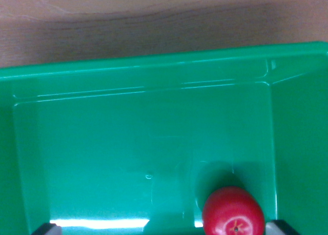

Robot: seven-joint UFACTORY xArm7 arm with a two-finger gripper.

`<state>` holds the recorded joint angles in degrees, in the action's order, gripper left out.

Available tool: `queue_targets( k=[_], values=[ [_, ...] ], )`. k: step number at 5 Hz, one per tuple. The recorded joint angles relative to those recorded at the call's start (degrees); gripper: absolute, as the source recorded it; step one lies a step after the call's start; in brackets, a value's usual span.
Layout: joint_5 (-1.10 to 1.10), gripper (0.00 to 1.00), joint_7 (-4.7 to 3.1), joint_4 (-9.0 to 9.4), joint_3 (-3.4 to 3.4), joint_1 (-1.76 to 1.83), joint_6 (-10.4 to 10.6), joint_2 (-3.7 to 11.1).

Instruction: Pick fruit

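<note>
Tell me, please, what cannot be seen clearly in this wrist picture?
- End effector: only two finger tips show at the wrist view's bottom edge; open or shut is unclear.
- Red fruit: its lower part is cut off by the bottom edge; whether a finger touches it is unclear.
- Green bin: its near wall is out of frame.

soft, slightly blurred, glare streaks on bin (154,91).
</note>
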<state>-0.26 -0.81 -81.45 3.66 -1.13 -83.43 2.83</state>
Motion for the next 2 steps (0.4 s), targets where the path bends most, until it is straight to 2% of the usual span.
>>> queue_targets(
  k=[1,2],
  values=[
    [-0.42,0.00,-0.03,2.19,0.32,-0.25,2.2,0.36],
    [-0.42,0.00,-0.03,2.19,0.32,-0.25,2.2,0.36]
  ],
)
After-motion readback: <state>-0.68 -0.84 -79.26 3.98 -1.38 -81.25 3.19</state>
